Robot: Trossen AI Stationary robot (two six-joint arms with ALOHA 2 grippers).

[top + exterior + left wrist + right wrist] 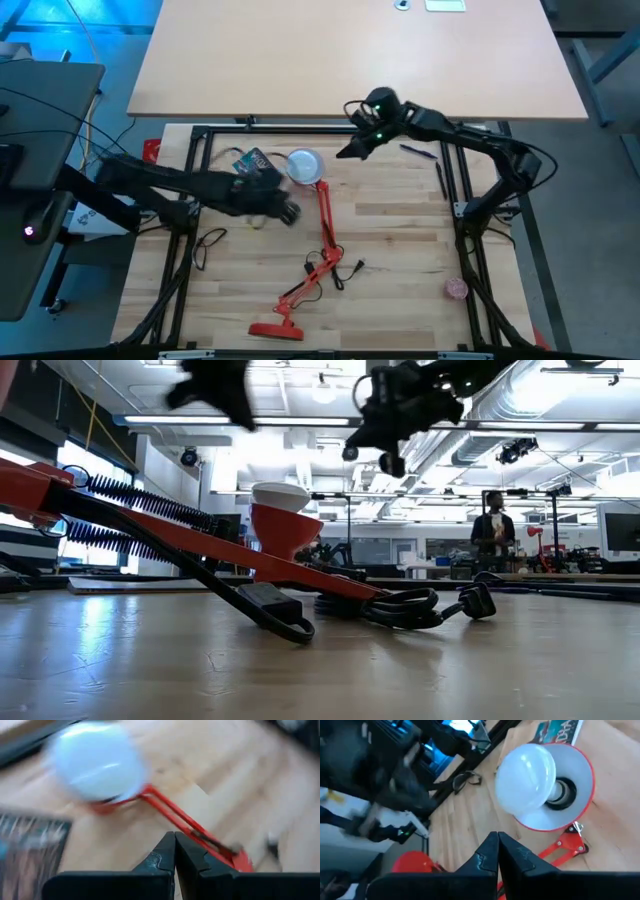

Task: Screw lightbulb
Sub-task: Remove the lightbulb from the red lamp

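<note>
The lightbulb (526, 779) sits in the socket (563, 794) of the red desk lamp's shade (577, 780), its white dome standing out past the shade's rim. In the high view the bulb and shade (305, 166) read as one pale disc near the far middle of the wooden surface (400, 240). From it the lamp's red arm (327, 222) runs toward the near edge, folds at a joint, and ends at the red base (275, 329). A black cord (345, 270) trails beside the joint.

The left tool (288, 212) hangs over the surface just beside the shade, on its near left side, with its fingers (160, 862) pressed together and pinching nothing. Its wrist view looks past them at the blurred white dome (95, 762) and the red arm (187, 827). A printed package (256, 163) lies just left of the shade.

The right tool (352, 150) hovers to the right of the shade, apart from it, its fingers (487, 857) also pressed together and empty. A green light glows on that arm's wrist (379, 108).

From table height, the shade (283, 525) tilts up with the white bulb (280, 493) showing above its rim, and the coiled springs (150, 503) of the lamp arm lie to its left. Both arms show dark and blurred overhead. A person (491, 530) stands far back in the room.

A black pen (417, 151) lies on the right side of the surface, and a small pinkish object (456, 289) sits near its right front corner.
</note>
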